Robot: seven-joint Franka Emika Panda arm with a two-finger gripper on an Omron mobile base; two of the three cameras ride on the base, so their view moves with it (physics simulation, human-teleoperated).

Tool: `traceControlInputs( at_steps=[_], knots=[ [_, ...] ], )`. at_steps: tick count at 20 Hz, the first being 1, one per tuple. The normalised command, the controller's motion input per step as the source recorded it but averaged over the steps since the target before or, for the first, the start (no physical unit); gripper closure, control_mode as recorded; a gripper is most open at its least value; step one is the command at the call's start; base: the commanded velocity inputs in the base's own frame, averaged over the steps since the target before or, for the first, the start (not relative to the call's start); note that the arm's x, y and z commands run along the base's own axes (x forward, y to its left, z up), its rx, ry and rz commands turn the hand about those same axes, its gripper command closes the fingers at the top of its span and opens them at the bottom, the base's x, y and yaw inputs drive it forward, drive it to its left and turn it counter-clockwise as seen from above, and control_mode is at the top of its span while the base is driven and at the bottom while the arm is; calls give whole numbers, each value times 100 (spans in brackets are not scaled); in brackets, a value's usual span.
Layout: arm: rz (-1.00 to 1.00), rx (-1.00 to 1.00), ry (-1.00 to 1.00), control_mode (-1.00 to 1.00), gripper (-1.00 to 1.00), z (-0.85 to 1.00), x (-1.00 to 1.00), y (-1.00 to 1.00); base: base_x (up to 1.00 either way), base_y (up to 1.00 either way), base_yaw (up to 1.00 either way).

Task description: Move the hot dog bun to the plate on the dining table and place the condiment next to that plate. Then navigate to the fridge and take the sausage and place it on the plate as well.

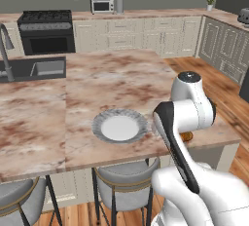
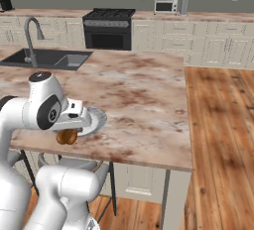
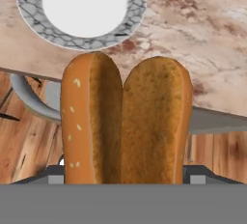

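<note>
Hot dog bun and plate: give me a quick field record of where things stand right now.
bun: hot dog bun held between the gripper's jaws, split side showing
gripper: gripper closed on the bun, near the table's edge
plate: plate bare, on the dining table
bun vs plate: apart, bun not yet over it
sink: inset sink at the table's far end

Even, soft rendered light; faint shadows; slightly coarse, low-resolution detail

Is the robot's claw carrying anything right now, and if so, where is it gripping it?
Yes: the hot dog bun. The gripper clamps its near end, across both halves from the outer sides; the far end points toward the plate.
</note>
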Motion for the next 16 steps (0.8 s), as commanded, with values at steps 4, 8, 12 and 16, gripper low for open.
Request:
traceControlInputs(
  at_steps=[4,8,12,16],
  knots=[
    [6,0,7,-100,100,-3,100,64,0,0,0],
    [2,0,20,-100,100,-41,100,24,0,0,0],
    [0,0,24,-100,100,-66,100,19,0,0,0],
    [0,0,15,-100,100,-50,91,18,0,0,0]
  ],
)
